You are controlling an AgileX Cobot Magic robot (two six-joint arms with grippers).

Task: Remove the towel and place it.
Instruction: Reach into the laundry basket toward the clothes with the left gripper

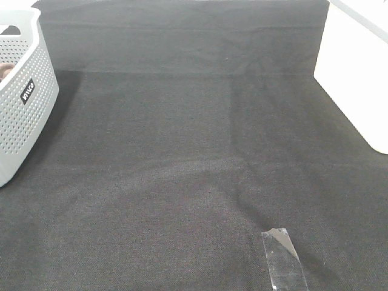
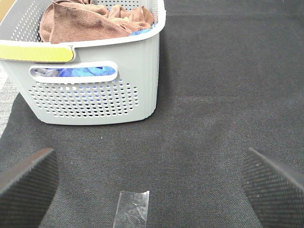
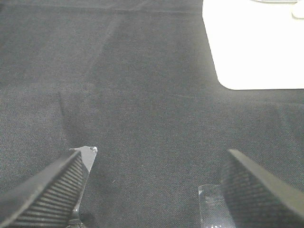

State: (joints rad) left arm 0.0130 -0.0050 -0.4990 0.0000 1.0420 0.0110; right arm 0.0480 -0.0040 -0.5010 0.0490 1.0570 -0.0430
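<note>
The brown towel (image 2: 90, 21) lies crumpled on top in the grey perforated basket (image 2: 95, 95), over a blue cloth (image 2: 85, 72). In the exterior high view only a sliver of it (image 1: 5, 71) shows inside the basket (image 1: 24, 103) at the far left. My left gripper (image 2: 152, 183) is open and empty, well above the dark table covering in front of the basket. My right gripper (image 3: 154, 187) is open and empty over the dark covering. Neither gripper shows in the exterior high view.
The dark grey-black covering (image 1: 194, 157) spans the table. A white surface (image 1: 354, 73) lies at the right edge, also in the right wrist view (image 3: 256, 42). A strip of clear tape (image 1: 282, 257) sits near the front, also in the left wrist view (image 2: 133, 210).
</note>
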